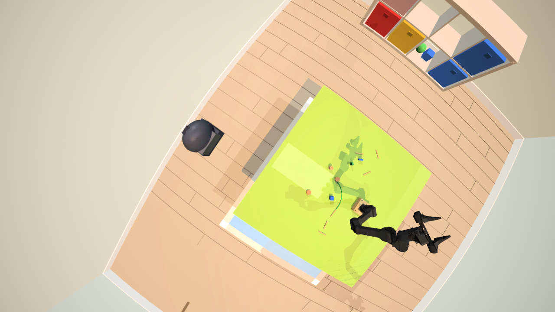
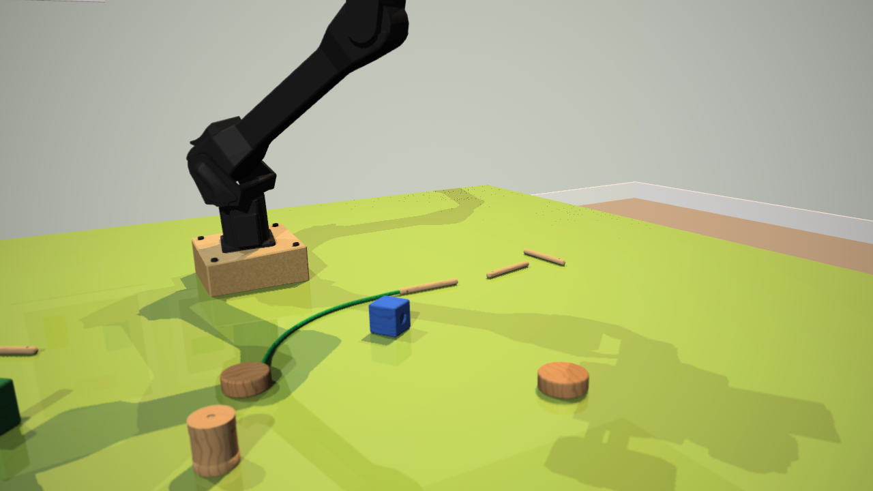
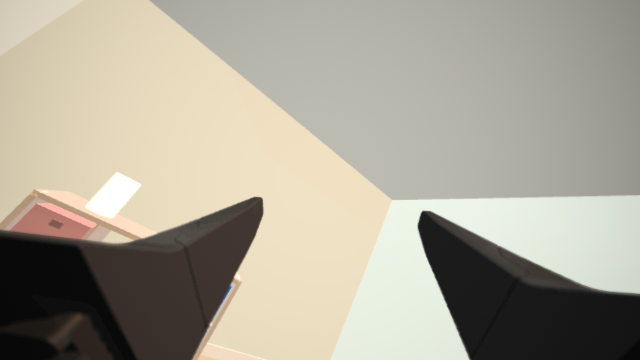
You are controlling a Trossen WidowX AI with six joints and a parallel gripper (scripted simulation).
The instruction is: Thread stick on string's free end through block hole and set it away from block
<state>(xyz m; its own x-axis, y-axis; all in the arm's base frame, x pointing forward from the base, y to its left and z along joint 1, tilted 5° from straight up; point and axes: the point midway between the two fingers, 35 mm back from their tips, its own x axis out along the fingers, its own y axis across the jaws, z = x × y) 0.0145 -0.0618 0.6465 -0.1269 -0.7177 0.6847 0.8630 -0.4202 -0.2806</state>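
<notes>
The black arm's tool (image 1: 440, 228) hung wide and empty beyond the desk (image 2: 671, 317) edge, its tapered matte fingers aimed at bare beige and pale walls; on the glossy lime-green desk, a green string (image 2: 317, 318) curved from a flat round wooden button (image 2: 245, 378) to a thin wooden stick (image 2: 429, 285) lying just beside a blue cube with a hole (image 2: 389, 315); loose sticks (image 2: 507, 269), a grained wooden cylinder (image 2: 211, 439) and a second disc (image 2: 563, 380) lay scattered; a cubby shelf (image 1: 442, 34) with coloured bins stood on the plank floor.
</notes>
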